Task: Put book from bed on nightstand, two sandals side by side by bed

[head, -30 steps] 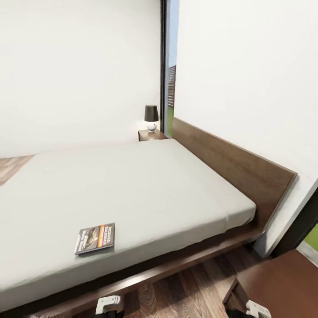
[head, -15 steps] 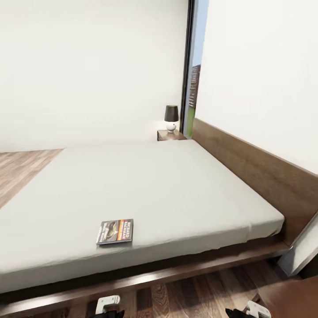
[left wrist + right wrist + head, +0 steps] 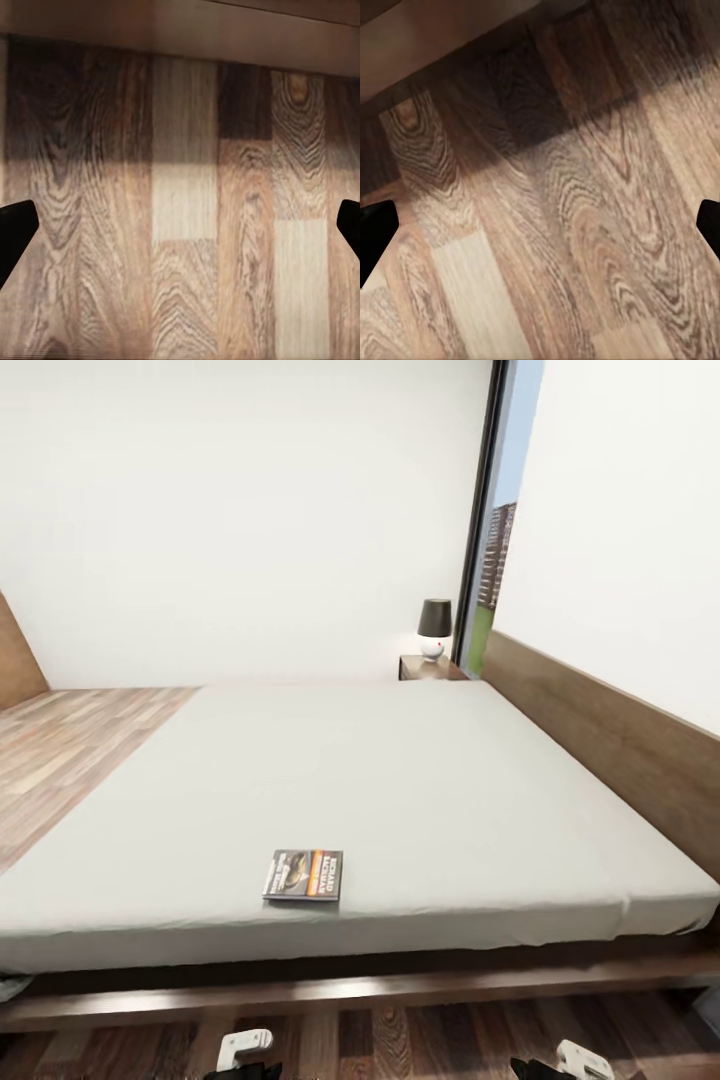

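Both tools, left tool [image 3: 180, 232] and right tool [image 3: 540, 232], hang wide and empty over the floor [image 3: 440, 1040]; the book [image 3: 303, 875] lies near the bed's [image 3: 400, 780] near edge, so reaching it seems next.

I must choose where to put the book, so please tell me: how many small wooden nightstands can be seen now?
1: small reddish-brown wooden nightstand, beyond the bed's far corner by the window, a lamp on it. Others may be outside the view.

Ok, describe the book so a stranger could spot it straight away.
Find the large pale grey mattress bed filling the room. Near its front edge lies the thin dark paperback book, flat. It is the sole item on the mattress, with an orange band on its cover.
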### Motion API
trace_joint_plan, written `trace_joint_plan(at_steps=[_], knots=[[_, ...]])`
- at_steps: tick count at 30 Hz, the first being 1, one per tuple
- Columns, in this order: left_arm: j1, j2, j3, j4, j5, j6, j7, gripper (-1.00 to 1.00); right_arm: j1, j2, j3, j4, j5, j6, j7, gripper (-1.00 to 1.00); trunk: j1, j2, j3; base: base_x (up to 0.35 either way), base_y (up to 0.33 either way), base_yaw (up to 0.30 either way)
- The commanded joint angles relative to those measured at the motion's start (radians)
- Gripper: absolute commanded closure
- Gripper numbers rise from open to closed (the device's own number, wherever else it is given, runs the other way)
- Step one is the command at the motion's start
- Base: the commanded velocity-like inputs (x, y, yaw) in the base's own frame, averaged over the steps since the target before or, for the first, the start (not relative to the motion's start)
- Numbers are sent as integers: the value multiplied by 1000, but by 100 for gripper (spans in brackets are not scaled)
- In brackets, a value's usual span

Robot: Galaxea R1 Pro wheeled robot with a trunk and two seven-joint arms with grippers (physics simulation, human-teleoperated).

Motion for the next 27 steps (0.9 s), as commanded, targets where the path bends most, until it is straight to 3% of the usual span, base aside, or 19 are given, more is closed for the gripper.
trace_joint_plan(at_steps=[1, 5, 27], knots=[[-1, 0, 1, 2, 8, -2, -4, -100, 0, -1, 8, 0, -10, -1, 4, -100, 0, 0, -1, 0, 0, 292], [-1, 0, 1, 2, 8, -2, -4, -100, 0, -1, 7, 0, -11, -1, 5, -100, 0, 0, -1, 0, 0, 238], [-1, 0, 1, 2, 8, -2, -5, -100, 0, -1, 7, 0, -12, -1, 5, -100, -84, 154, 68, 0, 0, 13]])
